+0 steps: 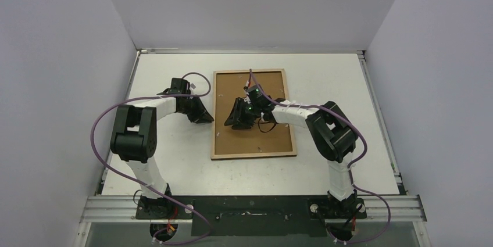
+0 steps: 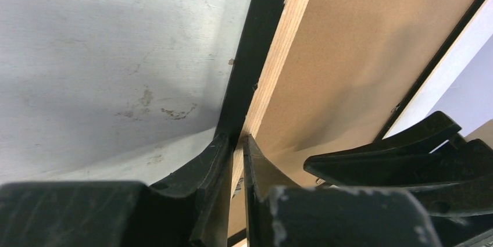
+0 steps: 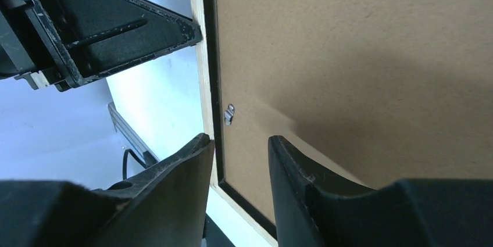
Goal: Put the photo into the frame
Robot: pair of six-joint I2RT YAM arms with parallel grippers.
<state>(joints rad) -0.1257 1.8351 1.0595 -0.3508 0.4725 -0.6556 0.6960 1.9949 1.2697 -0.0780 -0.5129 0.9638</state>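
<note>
The left gripper (image 2: 235, 142) pinches the picture-left rim of the frame (image 1: 250, 72), apparently steadying it face down. The right gripper (image 3: 239, 142), part-open and empty, hangs over the backing board (image 1: 256, 139).

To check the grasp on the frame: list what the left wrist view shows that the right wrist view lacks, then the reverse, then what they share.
Left wrist only: the frame rim pinched inside the left end effector; stained table. Right wrist only: a small metal tab at the backing board edge, past the open right end effector. Both: wooden rim, brown board, the other arm's end effector.
</note>
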